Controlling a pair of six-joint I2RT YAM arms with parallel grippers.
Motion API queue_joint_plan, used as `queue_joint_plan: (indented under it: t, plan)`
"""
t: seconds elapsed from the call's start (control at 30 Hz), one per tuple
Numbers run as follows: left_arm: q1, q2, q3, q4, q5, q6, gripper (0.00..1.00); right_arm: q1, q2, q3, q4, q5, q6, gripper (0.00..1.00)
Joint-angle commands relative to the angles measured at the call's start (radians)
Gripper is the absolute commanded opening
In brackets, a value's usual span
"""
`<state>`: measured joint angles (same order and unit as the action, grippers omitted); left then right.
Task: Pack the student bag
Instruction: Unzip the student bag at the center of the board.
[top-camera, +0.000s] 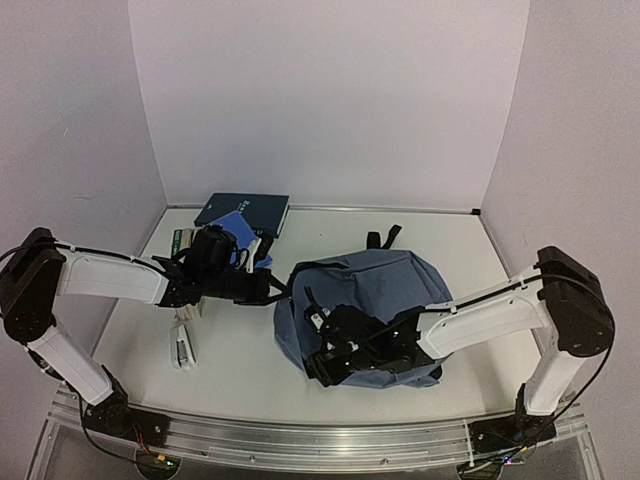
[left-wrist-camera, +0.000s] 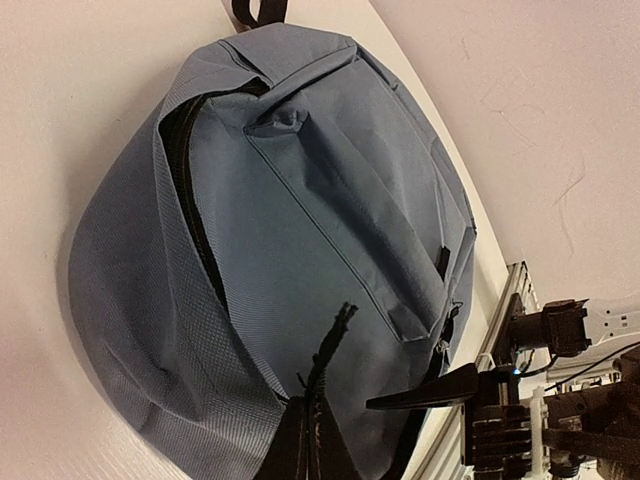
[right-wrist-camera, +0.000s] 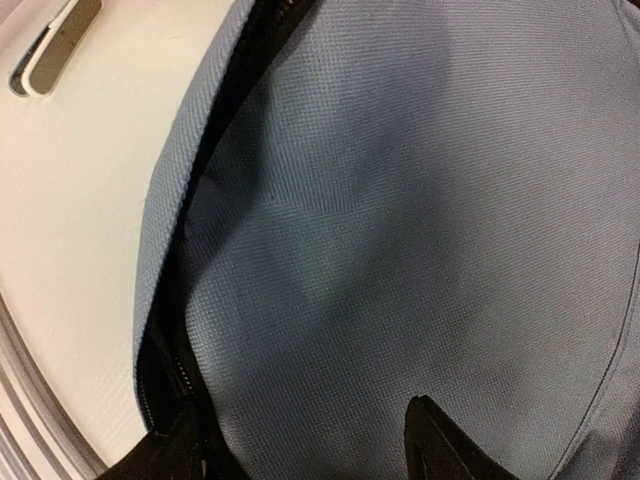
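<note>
One student bag (top-camera: 385, 290), zip seemingly open, contents unseen.

**A:** Where could a hand get through?

**B:** Over the bare table (top-camera: 465, 245) to the right of the backpack (top-camera: 385, 285) and behind it, as far as the walls (top-camera: 330, 100). The front left is open too, apart from a white stapler-like item (top-camera: 182, 345).

**A:** What blocks the left side?

**B:** The left arm (top-camera: 110, 275) lies across between the book stack (top-camera: 243, 212) and the bag. The left gripper (top-camera: 270, 288) is pinched on the edge of the bag's opening.

**A:** And the bag's mouth?

**B:** It is only a narrow zipper slit (left-wrist-camera: 190, 190). The right gripper (right-wrist-camera: 310, 450), jaws parted, sits on the fabric right beside it.
</note>
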<state>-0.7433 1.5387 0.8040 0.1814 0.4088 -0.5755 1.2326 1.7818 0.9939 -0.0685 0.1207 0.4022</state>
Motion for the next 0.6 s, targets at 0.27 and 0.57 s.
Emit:
queue_joint_plan:
  t: [0.27, 0.57]
  plan:
    - [-0.001, -0.001, 0.043, 0.030, 0.018, -0.001, 0.00, 0.024, 0.146, 0.144, 0.026, 0.339, 0.007, 0.50]
    - [-0.001, -0.013, 0.026, 0.045, -0.001, -0.021, 0.00, 0.024, 0.067, 0.107, 0.056, 0.498, 0.116, 0.00]
